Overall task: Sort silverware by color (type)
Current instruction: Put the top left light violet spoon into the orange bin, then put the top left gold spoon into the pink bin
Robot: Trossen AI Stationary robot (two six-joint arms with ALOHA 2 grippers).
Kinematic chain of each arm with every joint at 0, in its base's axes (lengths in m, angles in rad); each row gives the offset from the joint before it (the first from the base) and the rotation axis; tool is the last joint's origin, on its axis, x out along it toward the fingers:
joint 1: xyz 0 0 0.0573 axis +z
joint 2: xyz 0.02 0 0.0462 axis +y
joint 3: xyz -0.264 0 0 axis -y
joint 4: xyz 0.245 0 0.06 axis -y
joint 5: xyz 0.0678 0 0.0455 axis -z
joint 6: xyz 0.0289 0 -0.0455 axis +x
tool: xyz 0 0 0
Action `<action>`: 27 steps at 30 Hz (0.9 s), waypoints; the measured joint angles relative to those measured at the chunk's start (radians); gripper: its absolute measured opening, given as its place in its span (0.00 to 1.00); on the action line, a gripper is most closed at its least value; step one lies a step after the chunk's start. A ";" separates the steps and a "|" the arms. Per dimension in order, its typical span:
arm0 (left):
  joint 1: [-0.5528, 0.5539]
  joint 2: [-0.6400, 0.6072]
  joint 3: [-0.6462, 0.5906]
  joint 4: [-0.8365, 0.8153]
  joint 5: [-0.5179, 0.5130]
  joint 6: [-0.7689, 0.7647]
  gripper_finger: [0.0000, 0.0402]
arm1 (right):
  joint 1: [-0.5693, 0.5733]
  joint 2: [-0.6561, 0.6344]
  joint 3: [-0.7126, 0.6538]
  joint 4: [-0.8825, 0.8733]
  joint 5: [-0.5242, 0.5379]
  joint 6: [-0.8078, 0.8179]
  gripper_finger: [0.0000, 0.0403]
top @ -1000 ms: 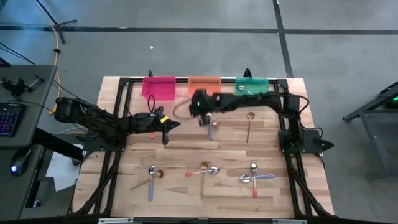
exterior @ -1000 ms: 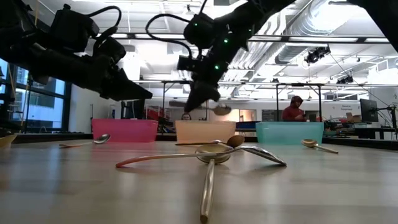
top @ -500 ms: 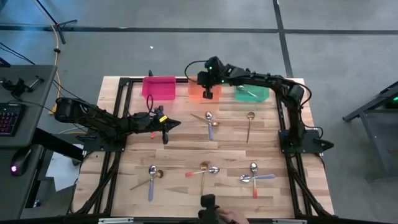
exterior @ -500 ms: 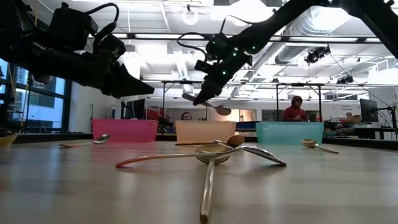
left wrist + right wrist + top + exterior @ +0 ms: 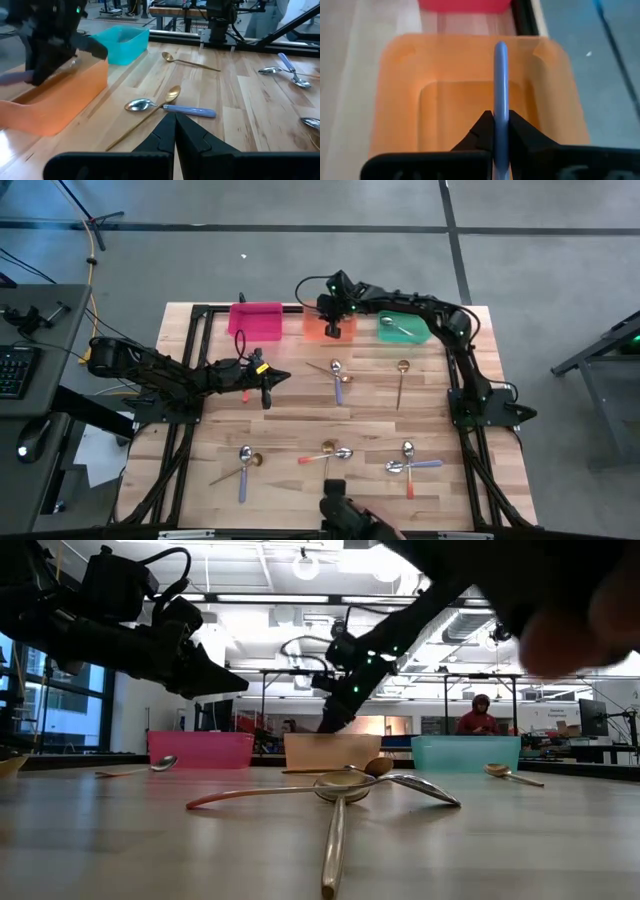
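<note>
Above the orange bin (image 5: 470, 95), a blue-handled spoon (image 5: 500, 90) is pinched in the right gripper's (image 5: 496, 131) jaws. Over the bench (image 5: 300, 415), the left gripper's (image 5: 174, 131) jaws are pressed together, empty.

Light is bright and even, coming from ceiling lamps (image 5: 305, 560) that glare white at the upper centre of the low view, where the arms read as dark silhouettes against the lit room and a large blurred dark shape (image 5: 540, 595) smears the upper right corner. In the high view the counter (image 5: 300, 420) is evenly lit with only faint, short shadows under the arms. Both wrist views are soft: the orange bin (image 5: 470, 95) and blue spoon handle (image 5: 500, 85) are blurred, as is the dark arm (image 5: 52, 35) at upper left.
</note>
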 joint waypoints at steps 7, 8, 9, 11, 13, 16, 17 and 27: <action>0.000 0.000 0.000 0.000 0.000 0.000 0.00 | 0.003 0.033 0.041 -0.026 -0.005 0.030 0.09; 0.000 0.000 0.000 0.000 0.000 0.000 0.00 | 0.003 0.032 0.041 -0.029 -0.005 0.033 0.11; 0.000 0.000 0.000 0.000 0.000 0.000 0.00 | 0.004 0.031 0.041 -0.035 -0.005 0.035 0.14; 0.000 0.000 0.000 -0.001 0.000 0.000 0.00 | 0.004 0.029 0.041 -0.041 -0.002 0.037 0.18; 0.000 0.000 0.000 -0.001 0.000 0.000 0.00 | 0.004 0.026 0.041 -0.056 -0.001 0.036 0.23; 0.000 0.000 0.000 -0.001 0.000 0.000 0.00 | 0.004 0.021 0.041 -0.076 -0.001 0.034 0.27; 0.000 0.000 0.000 -0.001 0.000 0.003 0.00 | 0.004 0.015 0.041 -0.094 0.002 0.033 0.27; 0.015 0.000 0.001 -0.001 0.000 0.005 0.00 | 0.010 -0.155 0.034 -0.171 -0.031 -0.011 0.02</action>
